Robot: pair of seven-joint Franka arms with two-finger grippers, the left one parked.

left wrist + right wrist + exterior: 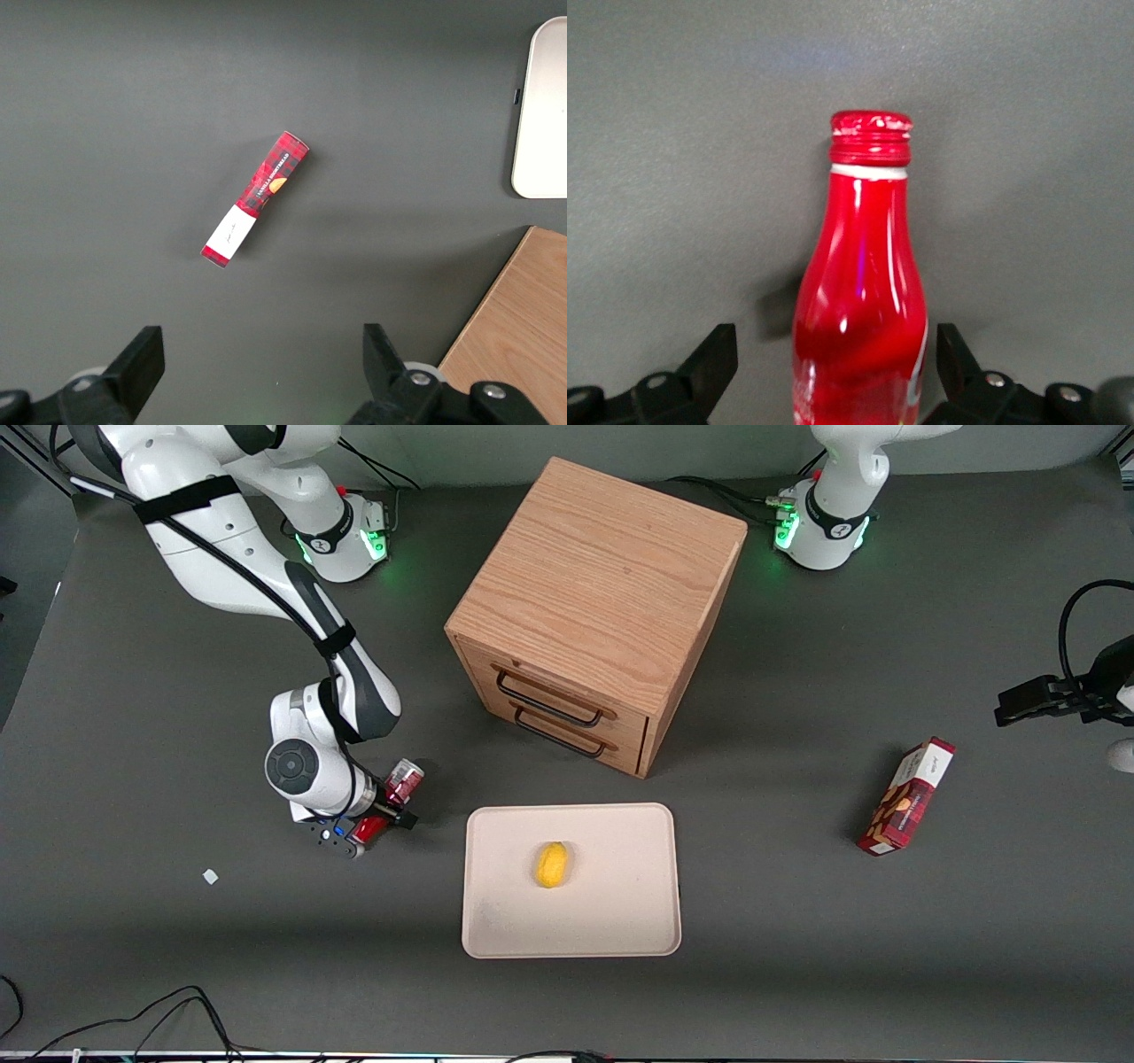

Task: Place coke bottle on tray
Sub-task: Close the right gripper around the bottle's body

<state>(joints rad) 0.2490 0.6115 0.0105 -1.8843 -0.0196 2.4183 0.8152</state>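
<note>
A: Starting nearest the front camera, what sits on the dark grey table?

B: A flat cream rectangular tray with rounded corners and a low rim, close to the table's near edge at its middle. A small yellow lemon-like fruit lies on it, about centred.

A: And the bottle?

B: The slim red coke bottle with a silvery base and red cap is beside the tray, toward the working arm's end of the table and clear of the tray's rim. It lies tilted, base end farther from the front camera than the neck.

A: Where is the claw?

B: The black two-finger gripper is right at the bottle. The front view shows the wrist crowding over it, so the grip is hard to read there. The right wrist view settles it: the bottle stands between the two fingers, body not filling the gap, neck and cap pointing away from the gripper. It is open, not pinching the bottle.

A: Anything only the left wrist view offers?

B: The red rectangular snack box with a white panel seen from above, plus a corner of the tray.

A: Farther on?

B: That box lies toward the parked arm's end. Farthest is the light oak two-drawer cabinet with black handles.
</note>
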